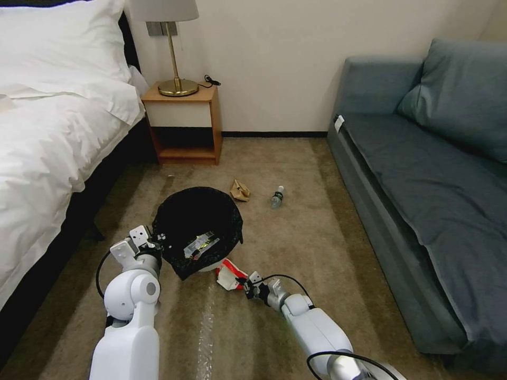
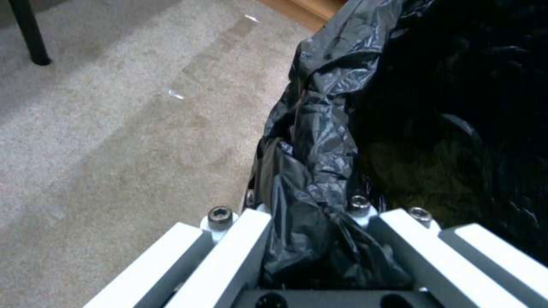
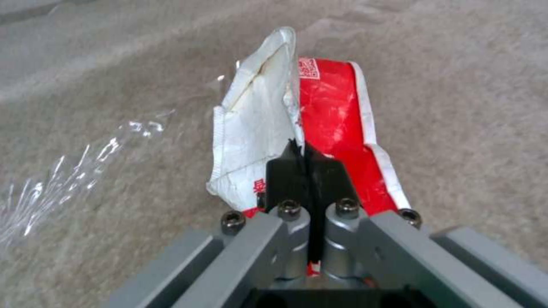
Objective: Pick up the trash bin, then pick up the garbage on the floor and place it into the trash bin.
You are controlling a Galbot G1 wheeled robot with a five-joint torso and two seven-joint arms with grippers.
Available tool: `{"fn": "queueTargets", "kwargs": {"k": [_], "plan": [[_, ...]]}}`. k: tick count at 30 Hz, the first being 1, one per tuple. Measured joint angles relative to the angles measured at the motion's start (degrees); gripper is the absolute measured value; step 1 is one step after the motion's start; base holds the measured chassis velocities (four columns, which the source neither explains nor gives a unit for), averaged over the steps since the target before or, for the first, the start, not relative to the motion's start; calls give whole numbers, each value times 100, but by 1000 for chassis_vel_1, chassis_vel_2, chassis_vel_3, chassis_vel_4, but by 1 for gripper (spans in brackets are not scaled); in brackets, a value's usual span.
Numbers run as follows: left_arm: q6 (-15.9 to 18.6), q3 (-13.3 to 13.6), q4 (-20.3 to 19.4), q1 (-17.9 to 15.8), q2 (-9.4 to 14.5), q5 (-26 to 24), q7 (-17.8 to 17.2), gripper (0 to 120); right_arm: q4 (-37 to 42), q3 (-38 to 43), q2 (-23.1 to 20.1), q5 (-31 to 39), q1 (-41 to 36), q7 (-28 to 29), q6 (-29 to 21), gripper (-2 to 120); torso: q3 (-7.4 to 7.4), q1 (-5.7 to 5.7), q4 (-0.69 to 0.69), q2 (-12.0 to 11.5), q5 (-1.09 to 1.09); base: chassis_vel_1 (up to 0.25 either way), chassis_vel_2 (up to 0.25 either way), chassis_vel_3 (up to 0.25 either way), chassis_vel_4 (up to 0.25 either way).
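Note:
The trash bin (image 1: pixel 198 227), white with a black bag liner (image 2: pixel 320 128) over its rim, tilts its mouth toward me on the carpet. My left gripper (image 1: pixel 157 244) is shut on the rim's near-left side, with the liner bunched between its fingers (image 2: pixel 239 239). A silver shiny wrapper (image 1: pixel 200 246) lies inside the bin. Just right of the bin's base, my right gripper (image 1: pixel 247 288) is shut on the edge of the red-and-white carton (image 3: pixel 325 111), its black pads (image 3: pixel 328 175) pressed together. A tan paper wad (image 1: pixel 240 190) and a small clear bottle (image 1: pixel 277 197) lie on the carpet beyond the bin.
A white bed (image 1: pixel 47 132) runs along the left and a grey-blue sofa (image 1: pixel 422 174) along the right. A wooden nightstand (image 1: pixel 185 124) with a brass lamp stands at the back wall. A clear plastic film (image 3: pixel 57 184) lies on the carpet near the carton.

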Motion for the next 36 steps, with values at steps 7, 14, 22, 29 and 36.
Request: {"fn": "queueTargets", "kwargs": {"k": [7,14,22,29,36], "plan": [[0,-29,40,-61,56,-58,8,3,71,285,1,-116,-30,128,266,0,0,0,0,0,0,0,0,0,0],[-27,-70,173,-117,102,-87,45,3,247,971,1,48,-5,357,534,0,0,0,0,0,0,0,0,0,0],[-75,-92,316,-143,126,-139,98,3,520,1723,1,417,-7,548,835,0,0,0,-1,0,0,0,0,0,0],[-80,-74,380,-196,158,-171,108,3,1307,1913,-150,941,-29,790,784,0,0,0,1,0,0,0,0,0,0],[-97,-59,459,-198,173,-167,128,3,2632,1692,-552,1454,-134,1077,381,0,0,0,0,1,0,0,0,0,0]]}}
